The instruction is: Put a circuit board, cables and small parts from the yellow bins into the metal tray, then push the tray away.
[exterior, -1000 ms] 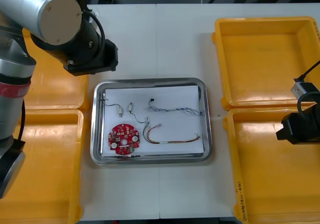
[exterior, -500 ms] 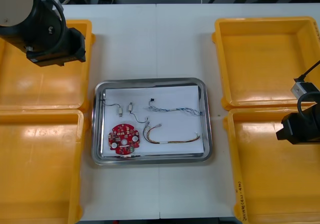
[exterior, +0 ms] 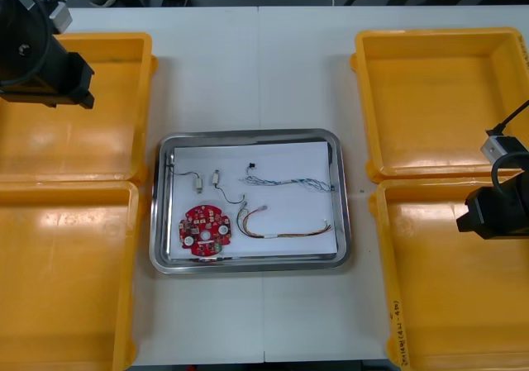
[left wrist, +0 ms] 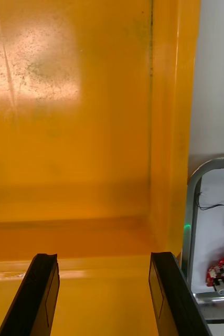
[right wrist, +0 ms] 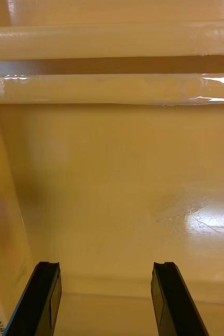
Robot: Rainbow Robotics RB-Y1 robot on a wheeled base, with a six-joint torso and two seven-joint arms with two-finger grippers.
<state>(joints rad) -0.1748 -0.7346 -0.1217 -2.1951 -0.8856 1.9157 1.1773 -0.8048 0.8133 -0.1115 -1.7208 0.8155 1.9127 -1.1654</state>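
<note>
Light table (exterior: 248, 65), shiny rounded-corner metal tray (exterior: 155, 214), round red circuit board (exterior: 204, 230)

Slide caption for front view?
Filled metal tray between yellow bins; left gripper open over far-left bin, right gripper open over near-right bin.

Open table lane (exterior: 306, 65) between yellow bins (exterior: 438, 98)

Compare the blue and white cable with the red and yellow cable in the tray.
The twisted blue and white cable runs nearly straight; the red and yellow cable curls into a loop at its left end. The blue and white one lies farther from the robot. Both rest inside the white-lined metal tray.
</note>
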